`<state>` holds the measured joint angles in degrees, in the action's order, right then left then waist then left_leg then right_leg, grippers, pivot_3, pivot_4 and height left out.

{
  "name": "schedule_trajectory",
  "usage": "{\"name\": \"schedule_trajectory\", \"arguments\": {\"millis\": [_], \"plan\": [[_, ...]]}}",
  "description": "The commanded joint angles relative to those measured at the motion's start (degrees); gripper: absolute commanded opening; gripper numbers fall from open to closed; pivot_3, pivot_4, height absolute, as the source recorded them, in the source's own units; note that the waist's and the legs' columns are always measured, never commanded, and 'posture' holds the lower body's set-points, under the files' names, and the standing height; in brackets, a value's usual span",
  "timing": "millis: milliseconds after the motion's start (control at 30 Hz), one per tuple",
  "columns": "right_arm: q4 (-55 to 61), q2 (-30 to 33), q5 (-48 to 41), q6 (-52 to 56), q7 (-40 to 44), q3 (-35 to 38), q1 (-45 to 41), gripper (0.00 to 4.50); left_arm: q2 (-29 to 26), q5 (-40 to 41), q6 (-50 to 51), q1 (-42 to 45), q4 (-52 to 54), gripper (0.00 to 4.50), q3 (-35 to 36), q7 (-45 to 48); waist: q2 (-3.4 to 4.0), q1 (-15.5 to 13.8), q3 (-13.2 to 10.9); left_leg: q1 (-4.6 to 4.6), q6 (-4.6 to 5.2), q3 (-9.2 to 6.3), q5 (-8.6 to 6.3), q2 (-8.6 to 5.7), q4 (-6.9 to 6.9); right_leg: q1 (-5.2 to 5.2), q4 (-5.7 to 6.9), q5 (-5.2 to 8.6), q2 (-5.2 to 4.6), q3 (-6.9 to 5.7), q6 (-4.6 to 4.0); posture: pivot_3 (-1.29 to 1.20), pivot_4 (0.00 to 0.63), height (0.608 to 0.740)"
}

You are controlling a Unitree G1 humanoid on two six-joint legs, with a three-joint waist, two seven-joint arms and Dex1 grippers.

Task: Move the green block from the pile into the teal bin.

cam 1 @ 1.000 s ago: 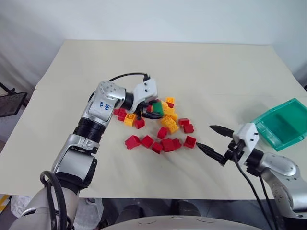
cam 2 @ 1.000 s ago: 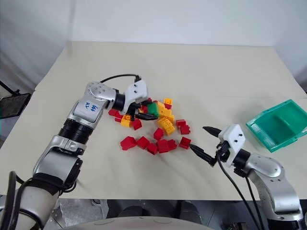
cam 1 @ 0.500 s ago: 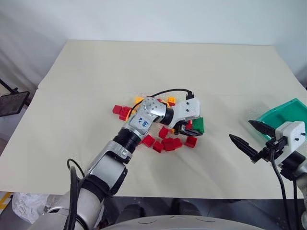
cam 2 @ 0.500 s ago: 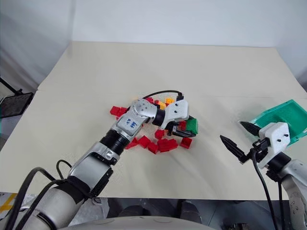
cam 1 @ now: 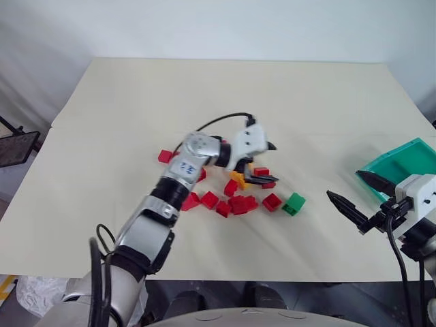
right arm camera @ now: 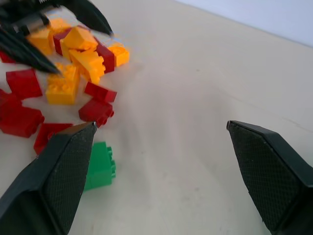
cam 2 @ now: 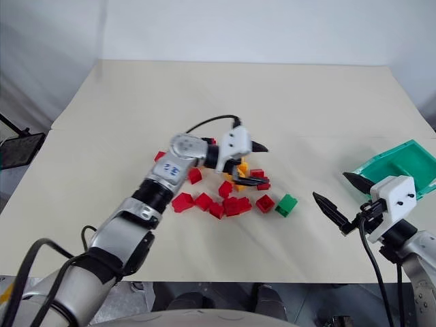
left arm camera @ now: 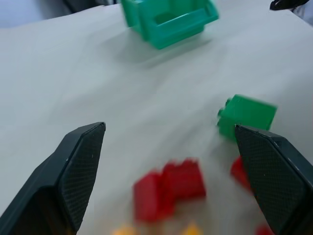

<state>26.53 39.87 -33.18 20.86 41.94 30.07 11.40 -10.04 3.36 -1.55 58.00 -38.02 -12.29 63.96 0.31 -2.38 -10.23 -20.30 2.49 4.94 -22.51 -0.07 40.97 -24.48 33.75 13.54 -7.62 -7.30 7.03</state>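
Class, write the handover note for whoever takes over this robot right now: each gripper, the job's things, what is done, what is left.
Left gripper: open, empty, over the pile.
Right gripper: open, empty, beside the teal bin, fingers pointing toward the bricks.
Green block: lying free on the table at the pile's edge nearest the bin, touching neither gripper.
Done: the block is out of the pile.
Left: pick it up, probably with the right gripper, which is nearer, and drop it in the bin.
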Motion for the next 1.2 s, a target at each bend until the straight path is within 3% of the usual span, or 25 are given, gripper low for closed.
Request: {"name": "schedule_trajectory", "arguments": {"millis": [33,200,300,533,633,767,900,1067,1200], "plan": [[-1.5,3.17,-0.78,0.17,3.38,3.29,0.96,4.5,-3.28,8.55,3.5,-5.6,8.02,4.44,3.91,8.25,0.01,0.26,0.0,0.01,0.0,0.01,0.0,0.04,0.0,0.01,0.01,0.0,0.0,0.01,0.0,0.0,0.15,0.74],[-3.26,8.37,-1.95,2.71,10.92,12.45,8.2,4.5,-11.94,18.15,4.92,-15.54,16.63,4.44,11.42,16.03,0.01,-0.02,0.0,-0.04,0.02,-0.04,-0.01,0.09,0.09,0.01,0.01,-0.01,-0.04,0.02,0.01,0.0,0.15,0.74],[-2.81,10.81,-2.96,5.22,14.06,18.02,11.98,4.5,-17.17,18.28,6.77,-19.24,20.01,4.44,12.27,16.88,0.0,0.04,0.0,-0.02,0.0,-0.08,-0.01,0.18,0.07,0.02,-0.02,-0.01,0.0,0.0,0.01,0.0,0.15,0.74],[0.96,15.99,-4.56,13.36,15.74,21.2,13.16,4.5,-20.74,20.88,7.23,-22.96,23.84,4.44,14.53,17.02,-0.01,-0.21,0.0,0.09,0.11,-0.06,-0.07,0.18,0.21,0.15,0.01,-0.04,-0.1,0.26,0.07,0.0,0.15,0.74],[3.78,20.13,-8.69,22.11,12.41,13.57,8.12,4.5,-21.46,21.43,6.56,-24.78,24.86,4.44,15.23,17.1,-0.01,0.07,0.0,0.11,0.1,-0.05,-0.08,0.17,0.19,0.13,0.05,-0.05,-0.11,0.27,0.08,0.0,0.15,0.74],[5.35,20.3,-13.48,27.21,7.27,3.94,-3.11,4.5,-22.35,22.92,6.73,-26.93,26.54,4.44,16.34,17.43,-0.02,1.16,-0.01,0.12,0.05,-0.04,-0.08,0.25,0.19,0.07,0.1,-0.05,-0.09,0.25,0.05,0.0,0.15,0.74],[2.32,18.37,-13.26,34.53,2.01,-13.45,-19.58,4.5,-24.3,23.64,7.44,-30.87,29.44,4.44,17.35,16.56,-0.01,1.83,-0.01,0.12,0.0,0.05,-0.1,0.27,0.18,0.01,0.1,-0.04,-0.07,0.28,0.04,0.0,0.15,0.74],[-4.15,15.36,-3.28,32.35,-1.12,-26.84,-27.76,4.5,-24.26,24.44,7.75,-33.6,33.15,4.44,18.16,13.94,-0.01,0.84,-0.01,0.0,0.0,-0.03,-0.11,0.18,0.2,-0.03,0.08,-0.04,-0.15,0.16,0.04,0.0,0.15,0.74],[-6.59,14.36,0.77,32.06,-1.08,-31.87,-30.69,4.5,-24.92,25.07,8.32,-35.78,35.54,4.44,19.03,12.22,-0.01,1.0,-0.01,-0.1,0.04,-0.05,-0.12,0.08,0.19,-0.05,0.01,-0.06,-0.21,0.08,0.07,0.0,0.15,0.74]]}}
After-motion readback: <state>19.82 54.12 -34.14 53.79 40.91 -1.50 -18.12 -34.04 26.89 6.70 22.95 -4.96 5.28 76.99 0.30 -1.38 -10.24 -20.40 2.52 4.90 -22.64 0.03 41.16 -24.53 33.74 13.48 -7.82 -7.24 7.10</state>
